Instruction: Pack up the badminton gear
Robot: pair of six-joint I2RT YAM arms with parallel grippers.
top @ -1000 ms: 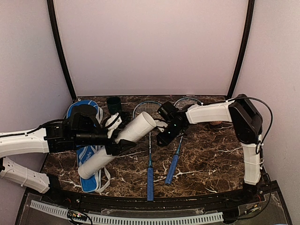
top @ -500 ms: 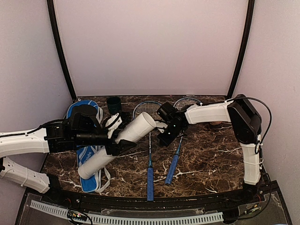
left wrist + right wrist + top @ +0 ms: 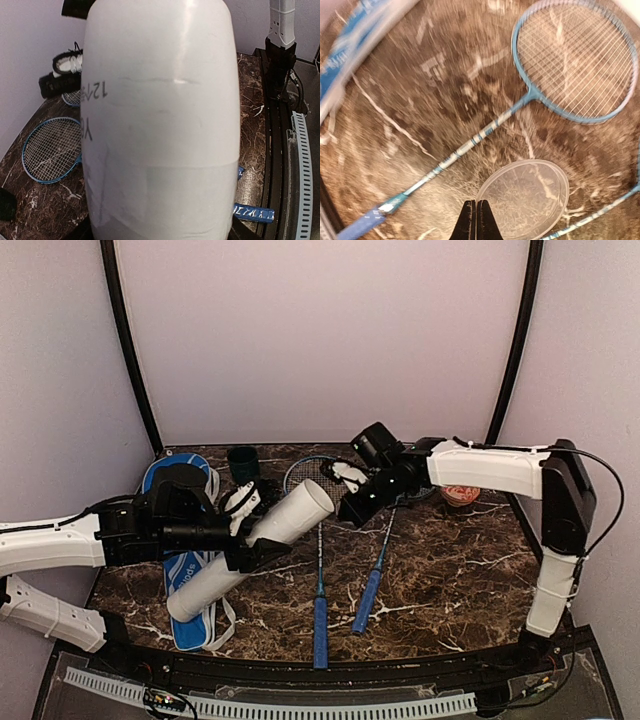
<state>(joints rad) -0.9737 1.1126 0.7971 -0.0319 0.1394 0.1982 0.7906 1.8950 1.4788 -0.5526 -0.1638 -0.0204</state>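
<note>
Dark marbled bench [image 3: 450,580], walled on three sides, with both arms reaching in from the near edge.

Blue racket bag [image 3: 185,632] lies flat at the left of the bench. It runs from the back corner towards the near edge, white lettering showing, partly covered by the left arm and the tube.

Long white tube [image 3: 220,575] is tilted. Its low end is over the bag and its open end is raised towards the middle of the bench. The left gripper [image 3: 255,530] has it about midway, jaws spread wide around its body and gripping it. In the left wrist view the tube [image 3: 160,120] fills about the middle half of the frame.

Two rackets lie flat on the bench, heads to the back and blue grips to the front:
- The left racket [image 3: 320,625] lies nearly straight, its head partly behind the tube's raised end.
- The right racket [image 3: 367,602] slants, its head under the right arm.

They are close beside each other, but I cannot tell if they touch.

Right gripper [image 3: 348,512] hangs above the racket shafts, just right of the tube's open end. Its jaws are pressed together. In its wrist view they pinch the rim of a clear round lid [image 3: 525,195], which is off the bench with one racket head [image 3: 575,60] below and beyond it.

Small dark cup [image 3: 243,462] stands upright at the back, between the bag and the racket heads.
</note>
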